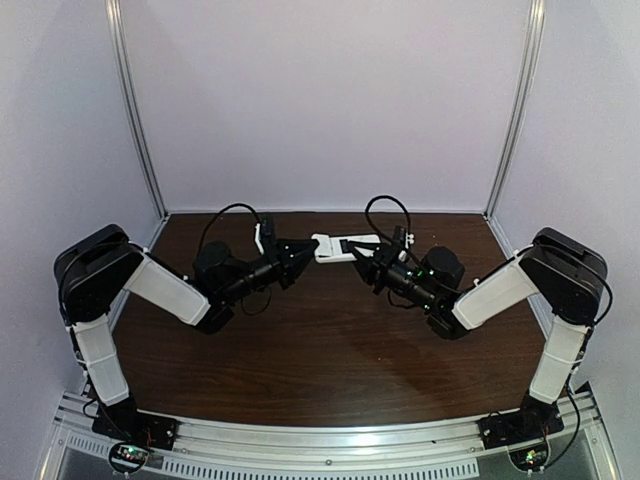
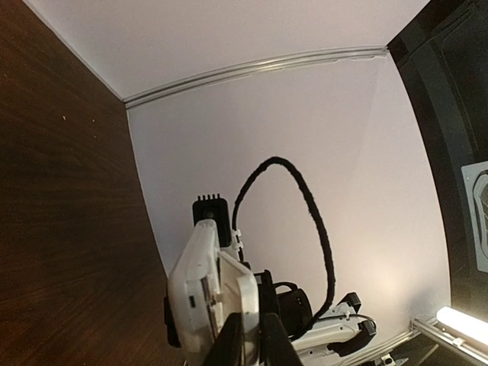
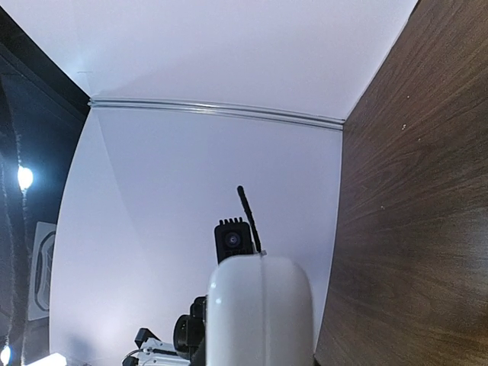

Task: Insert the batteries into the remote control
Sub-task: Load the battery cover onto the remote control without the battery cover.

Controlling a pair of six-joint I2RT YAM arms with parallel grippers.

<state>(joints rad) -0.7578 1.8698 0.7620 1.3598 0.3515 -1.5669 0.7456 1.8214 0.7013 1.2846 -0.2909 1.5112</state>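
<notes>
The remote control (image 1: 340, 246) is a white flat rectangle with a white recess, held off the table at the back middle between both grippers. My left gripper (image 1: 305, 250) meets its left end. In the left wrist view the remote (image 2: 191, 282) stands on edge, and my left gripper (image 2: 254, 322) is shut on a thin white flat piece (image 2: 248, 293) lying against the remote's open face. My right gripper (image 1: 368, 256) holds the remote's right end. In the right wrist view the remote's rounded white end (image 3: 259, 313) hides the fingers. No batteries show in any view.
The dark wooden table (image 1: 320, 350) has white walls behind and at the sides. A metal rail (image 1: 320, 440) runs along the near edge. The right arm's wrist camera (image 2: 211, 210) and black cable (image 2: 305, 198) sit just beyond the remote.
</notes>
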